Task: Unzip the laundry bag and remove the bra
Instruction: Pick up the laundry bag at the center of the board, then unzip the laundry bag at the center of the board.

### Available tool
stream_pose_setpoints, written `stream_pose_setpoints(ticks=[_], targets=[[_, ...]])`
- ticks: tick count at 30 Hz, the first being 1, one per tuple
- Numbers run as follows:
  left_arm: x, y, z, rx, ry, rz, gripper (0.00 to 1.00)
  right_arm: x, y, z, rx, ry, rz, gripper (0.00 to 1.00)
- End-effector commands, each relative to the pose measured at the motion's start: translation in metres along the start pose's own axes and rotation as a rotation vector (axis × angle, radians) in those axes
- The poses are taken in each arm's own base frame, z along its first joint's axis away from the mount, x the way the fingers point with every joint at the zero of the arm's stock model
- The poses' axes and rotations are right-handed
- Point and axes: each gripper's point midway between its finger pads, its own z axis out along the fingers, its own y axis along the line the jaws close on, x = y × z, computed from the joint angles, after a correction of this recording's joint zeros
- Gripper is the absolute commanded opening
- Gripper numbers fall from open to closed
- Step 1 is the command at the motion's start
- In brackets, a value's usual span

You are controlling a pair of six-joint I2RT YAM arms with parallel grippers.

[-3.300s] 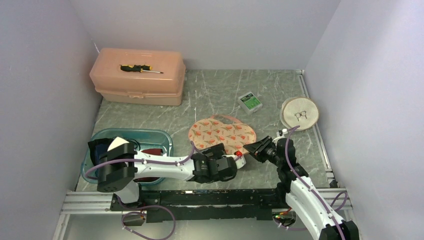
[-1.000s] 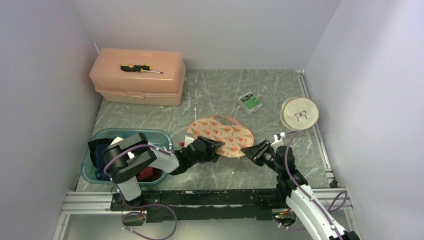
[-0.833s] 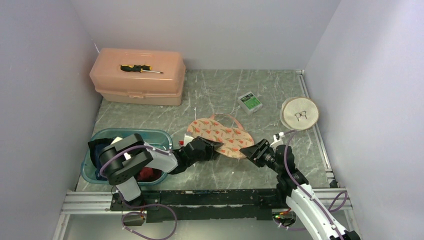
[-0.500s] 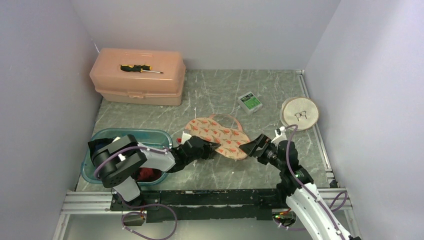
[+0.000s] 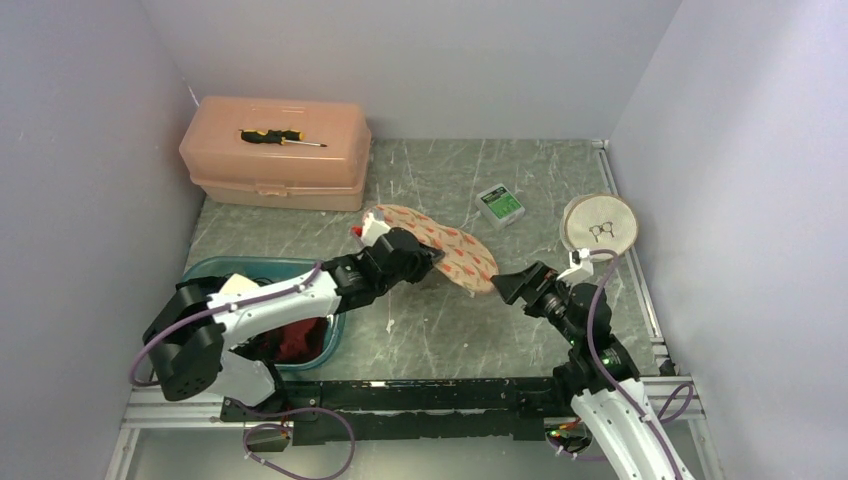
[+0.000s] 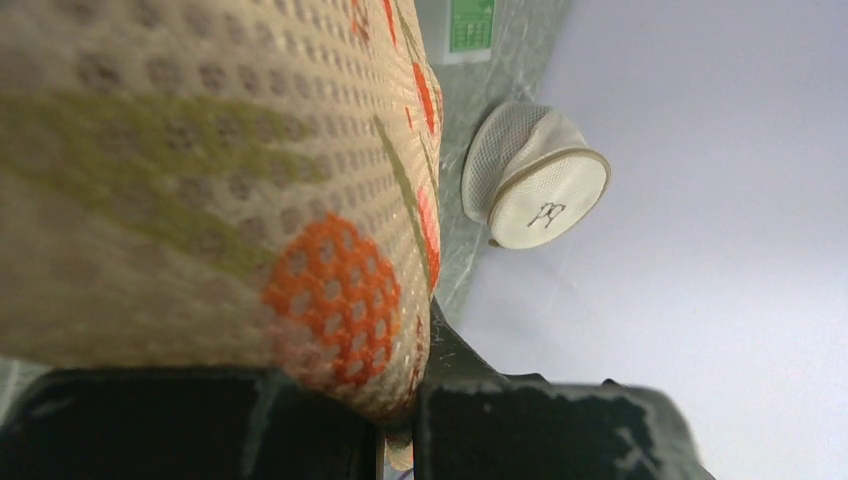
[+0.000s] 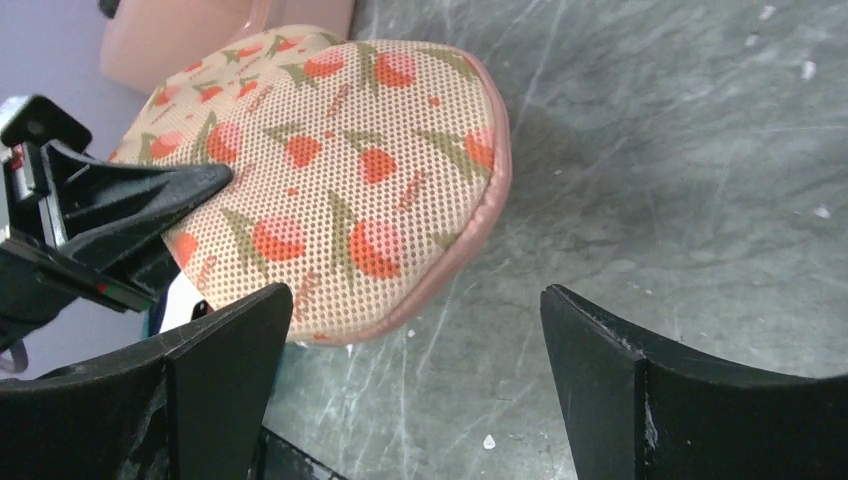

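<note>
Pinching the near edge of the laundry bag (image 5: 458,252), your left gripper (image 5: 430,258) holds the fruit-printed mesh pouch tilted up off the bench (image 5: 420,330), near the middle. Your right gripper (image 5: 508,284) sits just right of the bag, jaws spread wide, touching nothing. The bag's pink rim looks closed on the side facing that gripper. You cannot tell where the bra is: the mesh hides the bag's inside, and some red fabric (image 5: 297,342) lies in the teal tub (image 5: 262,264) at near left.
</note>
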Motion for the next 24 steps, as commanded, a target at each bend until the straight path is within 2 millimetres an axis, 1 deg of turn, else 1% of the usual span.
stream_pose_setpoints(ticks=[1,6,8,10,12,15,17,18,19,20,21,23,24], targets=[[-0.036,0.001,-0.020,-0.064,-0.135,0.101,0.03,-0.010,0.041,-0.001,-0.201,-0.008,-0.104,0.97],[-0.052,-0.005,-0.025,-0.060,-0.149,0.072,0.03,-0.004,0.077,-0.012,-0.403,0.036,-0.193,0.86],[-0.055,-0.006,-0.025,-0.064,-0.127,0.038,0.03,-0.002,0.091,-0.016,-0.489,0.048,-0.224,0.83],[-0.058,-0.010,-0.026,-0.059,-0.104,0.002,0.03,0.004,0.099,-0.018,-0.548,0.071,-0.244,0.83],[-0.060,-0.016,-0.030,-0.052,-0.096,-0.009,0.03,0.005,0.101,-0.016,-0.573,0.065,-0.242,0.86],[-0.062,-0.023,-0.037,-0.038,-0.093,-0.014,0.03,0.004,0.106,-0.013,-0.621,0.028,-0.195,0.88],[-0.066,-0.027,-0.043,-0.025,-0.101,-0.019,0.03,0.002,0.105,-0.012,-0.645,-0.010,-0.117,0.91],[-0.068,-0.027,-0.046,-0.020,-0.109,-0.020,0.03,0.000,0.102,-0.007,-0.622,-0.016,-0.080,0.93],[-0.071,-0.028,-0.048,-0.016,-0.119,-0.023,0.03,0.000,0.101,-0.002,-0.598,0.003,-0.087,0.93],[-0.076,-0.026,-0.049,-0.017,-0.133,-0.026,0.03,0.001,0.106,-0.001,-0.605,0.041,-0.136,0.93],[-0.080,-0.025,-0.051,-0.017,-0.143,-0.031,0.03,0.008,0.107,0.004,-0.602,0.090,-0.159,0.91],[-0.087,-0.025,-0.053,-0.012,-0.154,-0.036,0.03,0.016,0.116,0.005,-0.626,0.102,-0.189,0.90],[-0.090,-0.025,-0.053,-0.009,-0.155,-0.040,0.03,0.017,0.120,0.004,-0.629,0.083,-0.209,0.90]])
